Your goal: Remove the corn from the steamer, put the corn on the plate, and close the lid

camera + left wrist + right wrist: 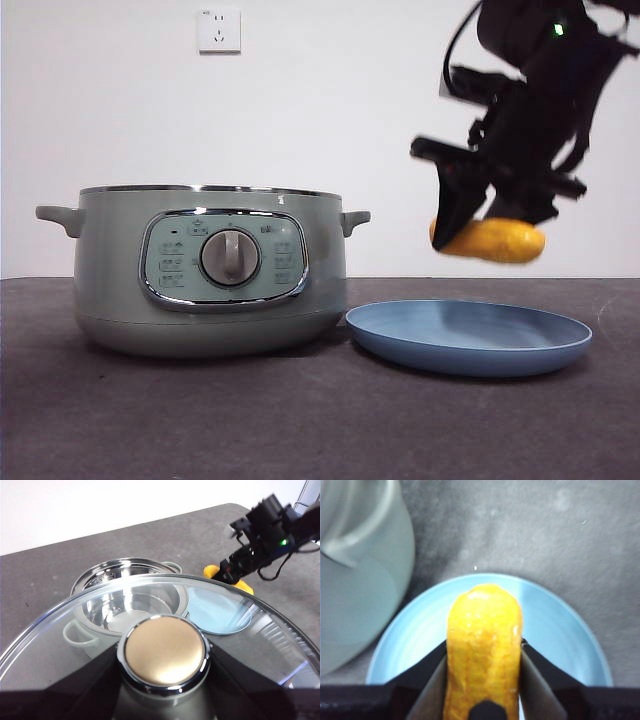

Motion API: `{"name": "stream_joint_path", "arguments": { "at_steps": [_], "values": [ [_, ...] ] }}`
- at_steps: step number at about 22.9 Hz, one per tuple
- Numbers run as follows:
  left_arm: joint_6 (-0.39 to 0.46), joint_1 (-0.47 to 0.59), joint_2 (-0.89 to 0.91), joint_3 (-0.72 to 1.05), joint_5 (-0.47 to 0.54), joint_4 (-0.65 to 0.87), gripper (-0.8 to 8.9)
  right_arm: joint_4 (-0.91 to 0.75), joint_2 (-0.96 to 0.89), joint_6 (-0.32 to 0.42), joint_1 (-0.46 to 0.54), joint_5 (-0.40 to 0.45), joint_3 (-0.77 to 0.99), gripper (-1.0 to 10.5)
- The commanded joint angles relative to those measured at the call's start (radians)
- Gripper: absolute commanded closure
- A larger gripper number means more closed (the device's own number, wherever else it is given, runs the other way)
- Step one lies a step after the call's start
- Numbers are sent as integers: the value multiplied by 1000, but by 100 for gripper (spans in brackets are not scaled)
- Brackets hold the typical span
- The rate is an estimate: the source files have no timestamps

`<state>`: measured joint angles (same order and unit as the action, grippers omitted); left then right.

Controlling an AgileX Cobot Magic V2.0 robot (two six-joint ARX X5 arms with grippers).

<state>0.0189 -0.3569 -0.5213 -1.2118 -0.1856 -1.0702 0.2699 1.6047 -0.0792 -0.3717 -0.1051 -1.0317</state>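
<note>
Here the right tool (490,222), clenched on the corn (490,240), hung above the plate (470,340); lowering and releasing seemed next. The left tool (165,700) gripped the lid (165,652) by its knob clear of the open steamer (210,270).

Steamer (110,270) body smooth satin pale-green plastic, chrome-trimmed panel, polished steel inner bowl, lid (260,625) clear glossy glass, knob cap brushed metallic, plate (468,337) smooth matt blue plastic, corn (484,645) glossy pebbled surface, bench (320,430) dark matt cloth-like texture.
</note>
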Motion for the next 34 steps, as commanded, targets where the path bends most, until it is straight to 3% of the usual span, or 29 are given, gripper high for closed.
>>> {"name": "stream_joint_path", "arguments": {
  "at_steps": [1, 12, 13, 15, 16, 21, 27, 34],
  "values": [
    [11, -2, 10, -13, -1, 44, 822, -82, 37, -18, 0, -1, 61, 959],
    [7, -2, 10, -13, -1, 45, 822, -139, 165, -17, 3, 0, 68, 927],
    [7, -2, 10, -13, -1, 49, 822, -117, 165, -16, 5, -1, 68, 837],
    [7, -2, 10, -13, -2, 62, 822, -76, 167, -10, 5, -1, 68, 549],
    [7, -2, 9, -13, -2, 67, 822, -69, 167, -10, 5, 1, 68, 471],
    [2, -2, -17, -13, -2, 72, 822, -59, 155, -10, 5, -1, 68, 467],
    [11, -2, -114, -13, -6, 195, 822, 48, -107, -10, 5, 5, 68, 465],
    [95, -3, -291, -12, -7, 387, 821, 190, -504, -11, -8, -2, 68, 465]
  ]
}}
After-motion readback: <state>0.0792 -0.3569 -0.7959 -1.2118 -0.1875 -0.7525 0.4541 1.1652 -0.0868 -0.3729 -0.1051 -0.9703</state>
